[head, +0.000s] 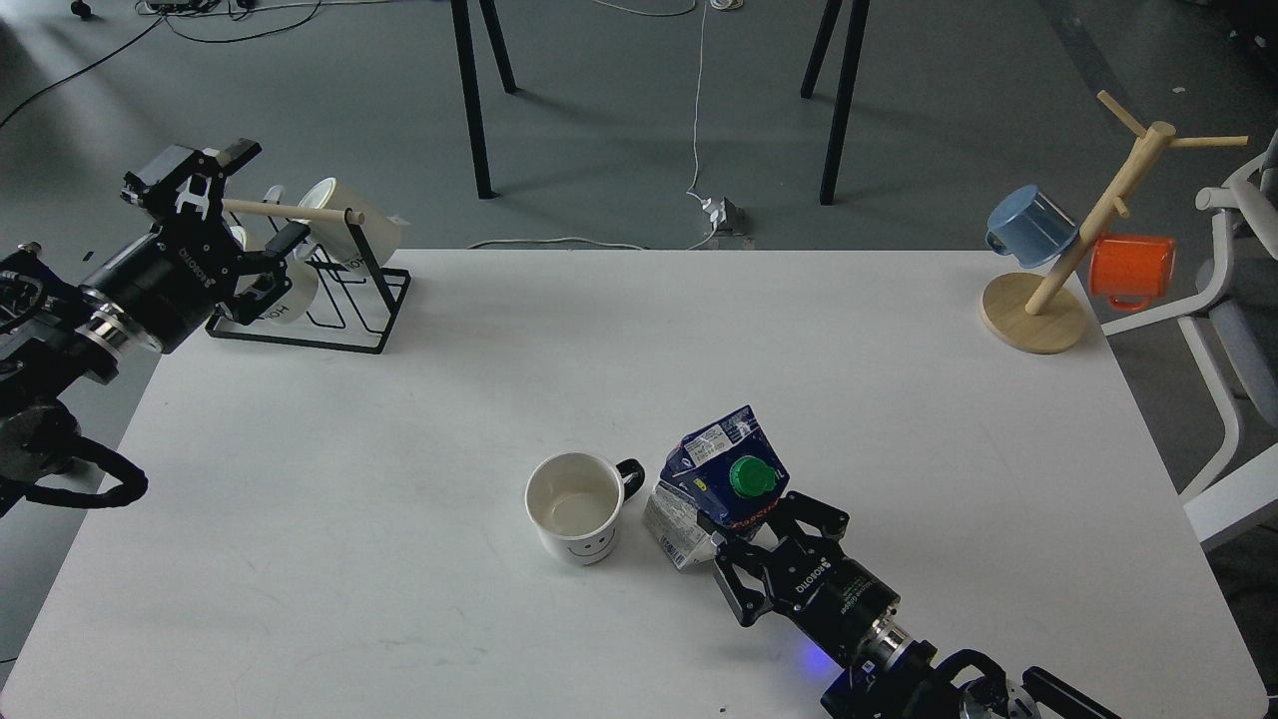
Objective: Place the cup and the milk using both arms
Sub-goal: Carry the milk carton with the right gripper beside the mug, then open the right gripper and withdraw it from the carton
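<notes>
The cup (577, 509), a white mug with a black handle and a smiley face, stands upright at the front middle of the white table (639, 340). The milk (714, 479), a blue and white carton with a green cap, is tilted just right of the cup's handle. My right gripper (744, 534) is shut on the carton's lower part, reaching in from the front right. My left gripper (255, 200) is open and empty at the far left. It hovers at the wooden rod of the mug rack, well away from the cup.
A black wire rack (329, 305) with cream mugs stands at the back left corner. A wooden mug tree (1033, 310) with a blue cup (1028, 225) and an orange cup (1130, 268) stands at the back right. A white chair (1233, 300) is beyond the right edge.
</notes>
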You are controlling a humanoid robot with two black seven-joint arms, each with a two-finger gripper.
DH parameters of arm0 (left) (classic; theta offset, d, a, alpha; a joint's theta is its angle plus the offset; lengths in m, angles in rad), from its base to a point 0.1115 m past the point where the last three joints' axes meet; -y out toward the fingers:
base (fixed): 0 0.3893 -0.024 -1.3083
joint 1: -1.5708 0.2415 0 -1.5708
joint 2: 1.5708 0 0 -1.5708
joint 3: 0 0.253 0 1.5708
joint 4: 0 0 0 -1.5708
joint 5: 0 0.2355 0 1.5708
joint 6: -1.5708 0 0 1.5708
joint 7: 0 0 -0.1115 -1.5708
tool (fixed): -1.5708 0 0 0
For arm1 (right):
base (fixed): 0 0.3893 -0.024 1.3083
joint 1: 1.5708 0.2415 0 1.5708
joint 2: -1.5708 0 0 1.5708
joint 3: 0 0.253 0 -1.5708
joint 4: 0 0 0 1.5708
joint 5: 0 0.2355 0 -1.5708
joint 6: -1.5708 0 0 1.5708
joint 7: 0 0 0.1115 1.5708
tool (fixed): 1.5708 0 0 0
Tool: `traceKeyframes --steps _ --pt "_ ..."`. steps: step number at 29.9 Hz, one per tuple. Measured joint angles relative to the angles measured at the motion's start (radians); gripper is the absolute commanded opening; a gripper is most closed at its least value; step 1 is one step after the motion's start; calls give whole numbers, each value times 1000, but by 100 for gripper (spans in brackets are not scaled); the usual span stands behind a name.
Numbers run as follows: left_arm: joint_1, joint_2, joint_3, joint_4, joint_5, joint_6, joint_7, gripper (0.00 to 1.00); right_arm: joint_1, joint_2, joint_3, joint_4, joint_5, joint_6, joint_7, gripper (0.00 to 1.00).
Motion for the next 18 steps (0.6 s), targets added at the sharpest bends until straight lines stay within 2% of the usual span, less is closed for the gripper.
traceKeyframes --steps 6,12,18 --pt "0 -2 0 0 0 0 0 94 -2 -1 1 10 -7 0 0 96" --pt "7 -1 0 0 0 0 0 94 -24 -23 10 61 -6 0 -1 97" --pt "8 -1 0 11 0 0 0 94 -115 -119 19 142 -6 0 -1 97"
